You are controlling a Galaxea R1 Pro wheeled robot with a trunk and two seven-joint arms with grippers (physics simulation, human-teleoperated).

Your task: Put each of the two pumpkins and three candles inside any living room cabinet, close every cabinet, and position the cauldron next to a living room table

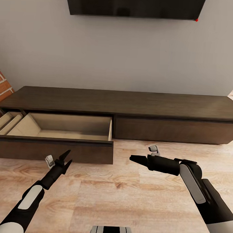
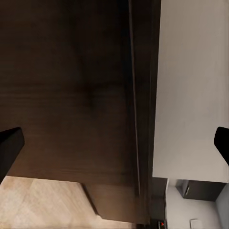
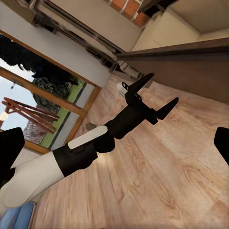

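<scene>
The long, low dark brown cabinet (image 1: 124,101) stands against the grey wall. Its left drawer (image 1: 54,149) is pulled out, and the pale inside that I can see holds nothing. The right drawer front (image 1: 173,130) is shut flush. My left gripper (image 1: 68,157) hangs open just in front of the open drawer's front panel, holding nothing; it also appears in the right wrist view as the left gripper (image 3: 162,88) with its fingers spread. My right gripper (image 1: 132,158) hovers over the floor in front of the cabinet, pointing left, open and empty. The pumpkins, candles, cauldron and table are out of view.
A dark television (image 1: 135,5) hangs on the wall above the cabinet. A brick wall (image 1: 2,86) meets the cabinet's left end. Light wood floor (image 1: 126,205) stretches between me and the cabinet. A large window (image 3: 43,95) lies off to the left.
</scene>
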